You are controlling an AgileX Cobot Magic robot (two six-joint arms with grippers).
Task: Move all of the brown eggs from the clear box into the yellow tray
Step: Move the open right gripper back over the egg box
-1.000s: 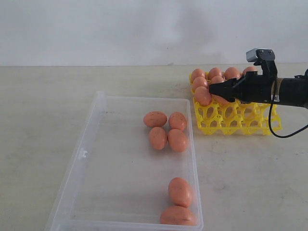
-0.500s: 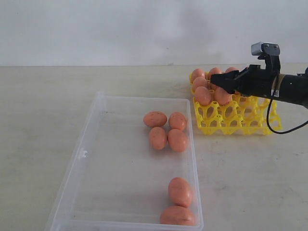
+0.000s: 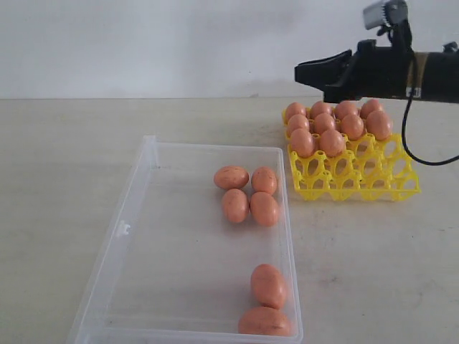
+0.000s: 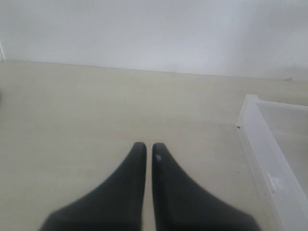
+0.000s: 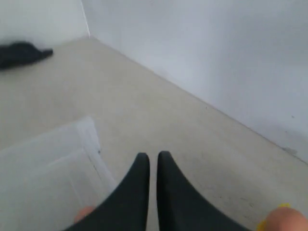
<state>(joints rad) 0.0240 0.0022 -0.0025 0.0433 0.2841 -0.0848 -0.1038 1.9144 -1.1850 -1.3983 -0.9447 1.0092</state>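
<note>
Six brown eggs lie in the clear box (image 3: 136,215): a cluster of four near its far right side (image 3: 235,205) and two by its near right corner (image 3: 269,285). The yellow tray (image 3: 358,183) holds several brown eggs (image 3: 331,142) in its back rows, while its front cups stand bare. My right gripper (image 3: 300,72) hangs shut and empty above the tray's back left corner. Its wrist view shows the closed fingers (image 5: 153,156) over the table, the clear box (image 5: 72,159) and an egg's edge (image 5: 288,219). My left gripper (image 4: 146,147) is shut and empty beside the clear box's corner (image 4: 250,113).
A pale wall runs behind the beige table (image 3: 72,143). A black cable (image 3: 405,136) loops down from the right arm beside the yellow tray. A dark shape (image 5: 21,54) lies far off on the table in the right wrist view.
My right gripper has lifted up and away from the yellow tray, leaving an egg seated in the tray's second row. The eggs in the clear box have not moved.
</note>
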